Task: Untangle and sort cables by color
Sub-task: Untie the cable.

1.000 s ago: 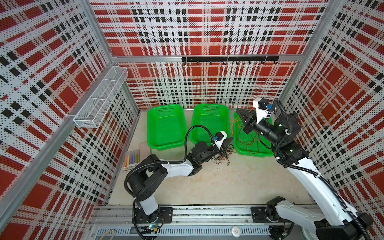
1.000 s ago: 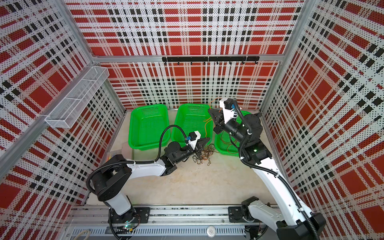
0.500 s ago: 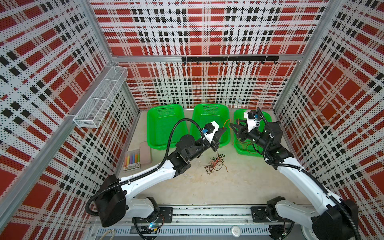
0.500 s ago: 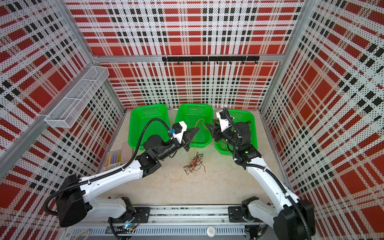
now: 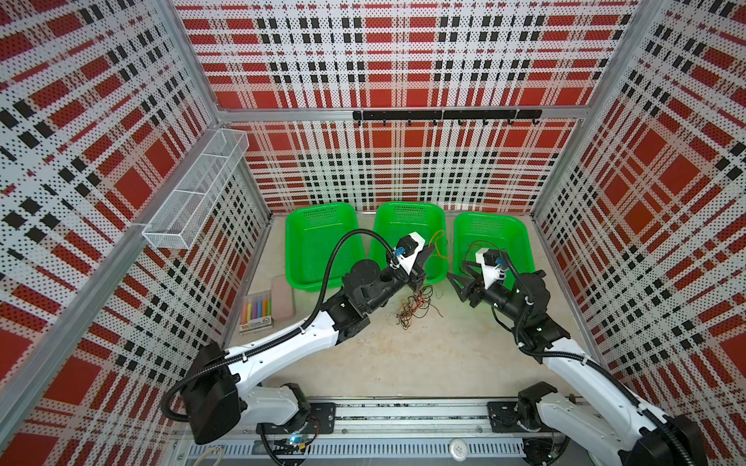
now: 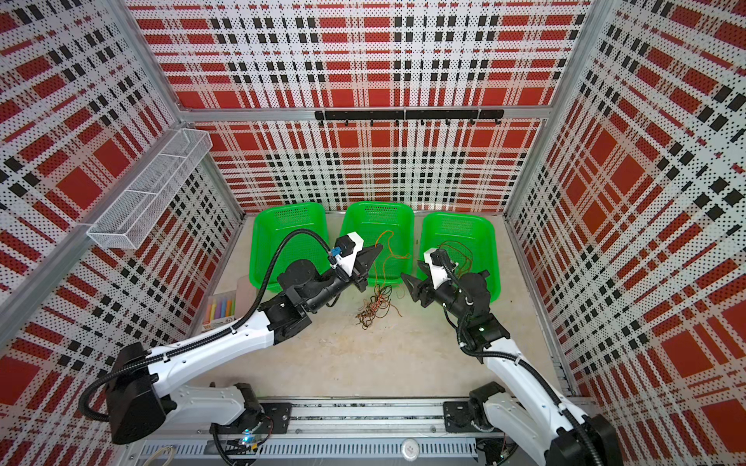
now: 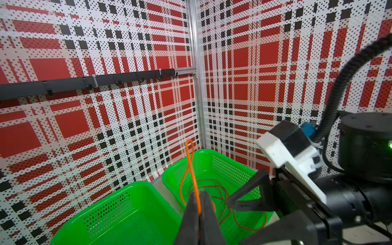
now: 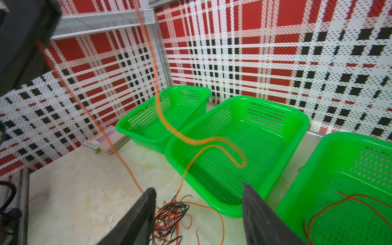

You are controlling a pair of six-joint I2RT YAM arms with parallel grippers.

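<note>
The left gripper [image 7: 199,209] pinches an orange cable [image 7: 192,169] over the middle basket [image 5: 407,206]. Its tail runs down into the tangle [image 5: 413,306] just nearer. The right gripper [image 8: 197,186] hangs open beside it. I'd pin the tangle, then lift slowly.

Smooth, shiny green plastic for the baskets [image 5: 311,242], with rows of little holes. Thin cables [image 5: 411,306] in soft-looking plastic skin, a bit glossy on the orange cable [image 7: 194,180]. Pale tabletop [image 5: 403,363], smooth like stone, with a slight shine. Walls [image 5: 403,60] flat and matt, full of tiny holes. Bare silvery metal on the posts [image 7: 194,63]. White metal mesh for the shelf [image 5: 193,193]. Matt black on the hook rail [image 5: 444,115]. Smooth white plastic shells on the arms [image 5: 282,349], ribbed black plastic on the hoses [image 7: 335,89]. Dull, slightly rough black on the right gripper [image 8: 197,186].
</note>
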